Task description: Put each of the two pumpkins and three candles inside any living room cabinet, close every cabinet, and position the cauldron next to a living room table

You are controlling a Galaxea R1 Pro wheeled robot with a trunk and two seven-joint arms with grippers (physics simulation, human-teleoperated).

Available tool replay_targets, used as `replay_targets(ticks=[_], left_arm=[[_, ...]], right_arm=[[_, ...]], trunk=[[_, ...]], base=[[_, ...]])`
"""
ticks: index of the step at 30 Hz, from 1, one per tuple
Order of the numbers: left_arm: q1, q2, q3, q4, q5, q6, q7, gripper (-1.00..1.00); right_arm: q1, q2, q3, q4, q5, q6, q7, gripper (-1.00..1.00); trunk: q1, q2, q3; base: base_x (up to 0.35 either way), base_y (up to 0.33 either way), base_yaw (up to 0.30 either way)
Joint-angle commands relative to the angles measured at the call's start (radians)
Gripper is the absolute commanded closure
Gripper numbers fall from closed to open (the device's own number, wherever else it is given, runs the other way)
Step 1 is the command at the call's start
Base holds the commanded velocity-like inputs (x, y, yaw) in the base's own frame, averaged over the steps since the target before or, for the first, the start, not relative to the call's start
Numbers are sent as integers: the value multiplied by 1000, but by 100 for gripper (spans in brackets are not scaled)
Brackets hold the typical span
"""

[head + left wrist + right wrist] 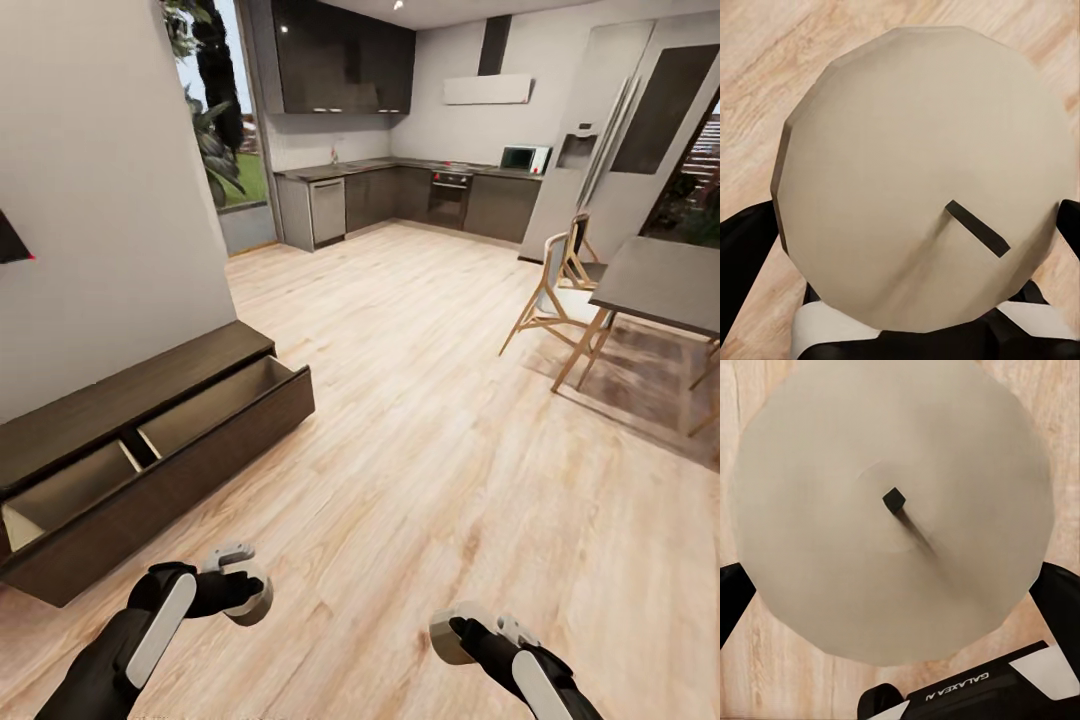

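From the head view, the cabinet (150,440) sits against the white wall at the left, its one wide drawer pulled out and showing pale interiors with nothing visible inside. Light wood floor (430,420) runs back to a dark kitchen (400,190) at the far end, and a dining table (665,285) with wooden chairs (555,300) stands at the right.

Low in that view both arms reach forward over the floor. The left gripper (245,590) and the right gripper (455,635) each carry a pale round object, seen edge-on and small — its shape is hard to read from up there.

The wrist views give what the head camera cannot. In the left wrist view a candle (922,172) shows as a broad cream disc with a dark wick lying slanted on top, dark fingers (742,255) at its edges. The right wrist view shows a second candle (892,510) from straight above, its wick a small black square at the centre, jaws closed against its sides. Both candles hang above the floor, apart from the cabinet.
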Motion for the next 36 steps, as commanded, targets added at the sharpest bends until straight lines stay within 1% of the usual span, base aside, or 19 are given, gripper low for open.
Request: replay_targets(ticks=[1, 2, 15, 22, 26, 36], left_arm=[[-1, 0, -3, -2, 11, 2, 11, 100], [-1, -1, -3, -3, 11, 3, 11, 100], [-1, 0, 1, -2, 14, 3, 11, 100], [-1, 2, 0, -3, 13, 3, 10, 100], [-1, 3, 0, -2, 8, 3, 11, 100], [0, 3, -2, -2, 11, 3, 12, 100]], right_arm=[[0, -1, 4, -2, -11, 1, -10, 100], [0, -1, 4, -2, -11, 1, -10, 100], [0, -1, 4, -2, -11, -1, -9, 100], [0, -1, 4, -2, -11, -1, -9, 100], [0, -1, 4, -2, -11, -1, -8, 100], [0, -2, -8, -7, -9, -5, 0, 100]], trunk=[[0, -1, -1], [0, -1, -1], [-50, 90, 40], [-50, 90, 40], [-50, 90, 40], [-50, 90, 40]], base=[[2, 0, 282], [1, 0, 282], [0, 0, 282], [6, 0, 282], [216, 0, 264], [321, -6, 39]])
